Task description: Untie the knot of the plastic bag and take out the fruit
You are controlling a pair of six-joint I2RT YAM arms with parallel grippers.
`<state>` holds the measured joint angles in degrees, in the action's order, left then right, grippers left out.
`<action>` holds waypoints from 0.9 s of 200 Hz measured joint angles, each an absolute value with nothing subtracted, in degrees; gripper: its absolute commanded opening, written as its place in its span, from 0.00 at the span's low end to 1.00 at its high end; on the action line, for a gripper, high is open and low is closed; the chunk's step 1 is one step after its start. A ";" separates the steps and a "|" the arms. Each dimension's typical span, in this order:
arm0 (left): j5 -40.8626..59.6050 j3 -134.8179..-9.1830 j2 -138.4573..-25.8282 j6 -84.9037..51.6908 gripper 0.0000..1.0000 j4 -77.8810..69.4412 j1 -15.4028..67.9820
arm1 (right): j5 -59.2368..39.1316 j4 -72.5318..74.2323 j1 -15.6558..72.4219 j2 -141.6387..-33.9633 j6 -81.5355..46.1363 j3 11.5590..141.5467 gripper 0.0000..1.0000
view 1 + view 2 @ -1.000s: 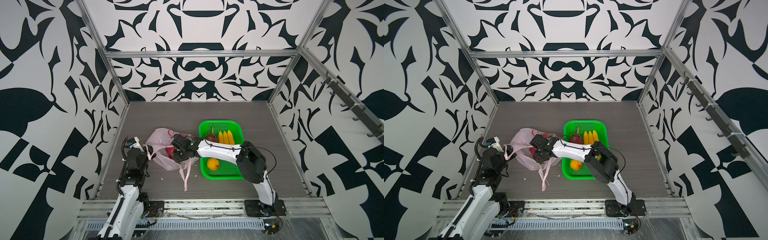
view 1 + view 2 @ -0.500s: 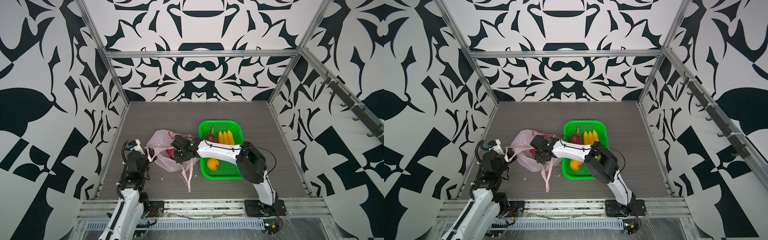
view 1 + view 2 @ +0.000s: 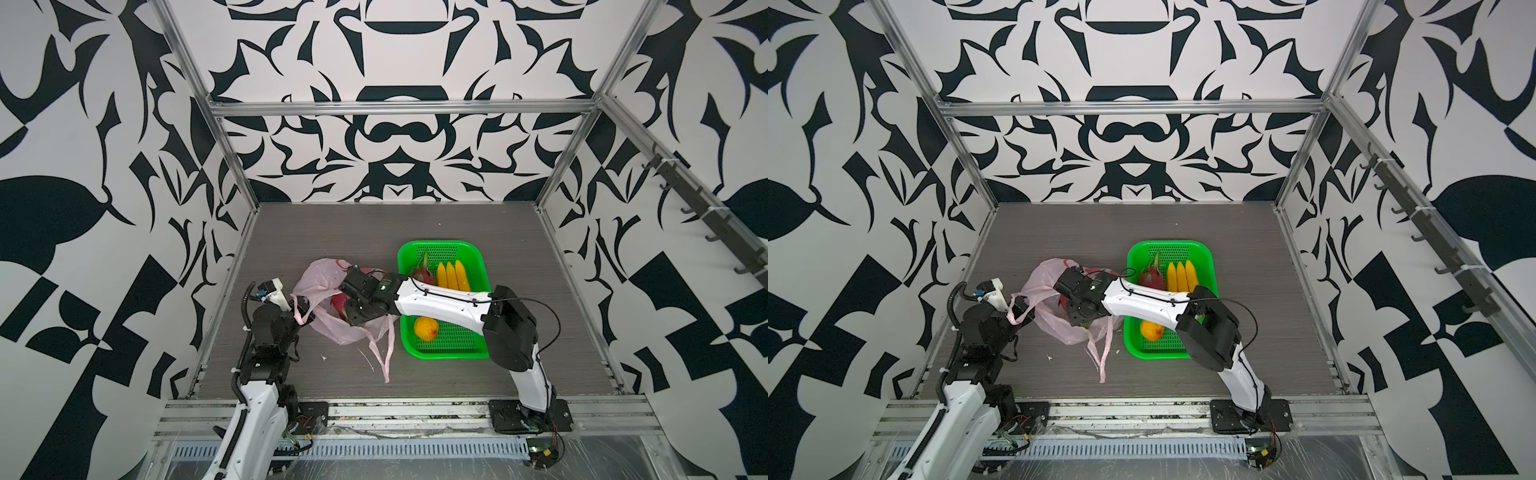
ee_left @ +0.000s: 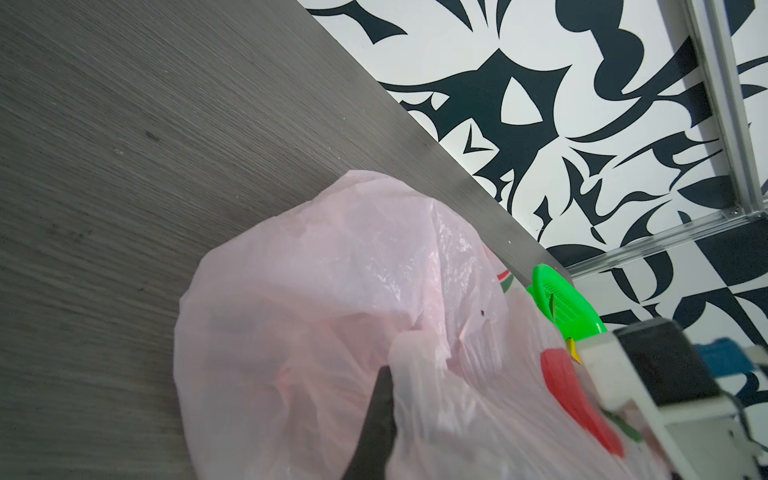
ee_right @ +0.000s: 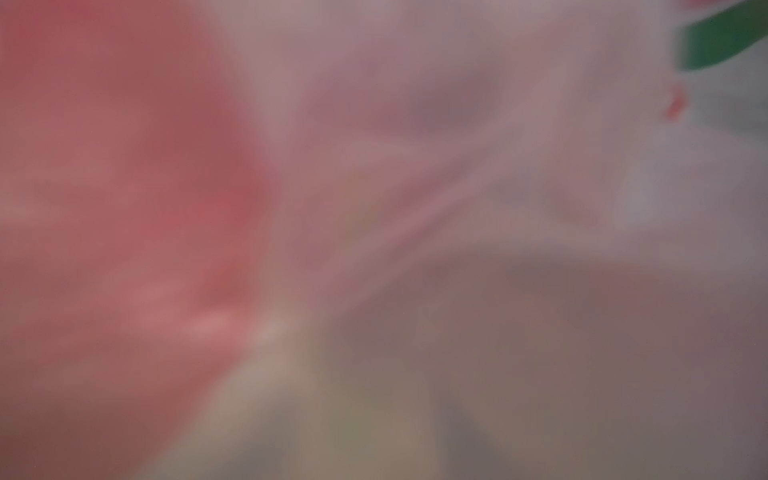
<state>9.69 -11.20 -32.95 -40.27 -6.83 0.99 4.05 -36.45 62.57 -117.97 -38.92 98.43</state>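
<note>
The pale pink plastic bag [image 3: 328,286] lies left of the green basket, its mouth open; in the left wrist view the plastic bag [image 4: 332,291] fills the lower middle of the frame. No knot shows; one loose handle [image 3: 387,353] trails toward the front. My left gripper [image 3: 297,309] is shut on the other handle, with one dark finger [image 4: 376,424] visible under film. My right gripper [image 3: 347,305] reaches into the bag beside a magenta dragon fruit [image 3: 337,305], its jaws hidden. The right wrist view shows only blurred pink film [image 5: 415,166]. In the basket lie a dragon fruit [image 3: 422,270], bananas [image 3: 453,276] and a round orange fruit [image 3: 426,328].
The green perforated basket [image 3: 440,246] stands just right of the bag, and my right arm crosses over its left rim. Small white scraps [image 3: 322,356] lie on the grey table near the front. Patterned walls with metal rails close in three sides.
The left arm has shifted slightly with the handle in its grip, and the loose handle's end has swung right. The right gripper stays inside the bag.
</note>
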 measured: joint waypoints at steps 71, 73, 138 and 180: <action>10.98 -11.07 -32.56 -40.23 0.00 -6.11 0.99 | 6.50 -35.55 62.76 -117.78 -40.05 101.32 0.76; 11.00 -11.07 -32.56 -40.23 0.00 -6.09 0.99 | 6.55 -35.44 62.76 -117.86 -40.10 101.32 0.76; 11.66 -10.68 -32.29 -40.23 0.00 -5.10 0.99 | 8.75 -33.85 62.76 -123.31 -41.85 105.08 0.88; 11.86 -10.20 -32.23 -40.23 0.00 -5.04 0.99 | 11.94 -35.16 62.76 -127.11 -41.63 111.39 0.91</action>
<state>11.86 -10.20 -32.23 -40.23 -5.04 0.99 11.94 -35.16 62.76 -127.11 -41.63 111.39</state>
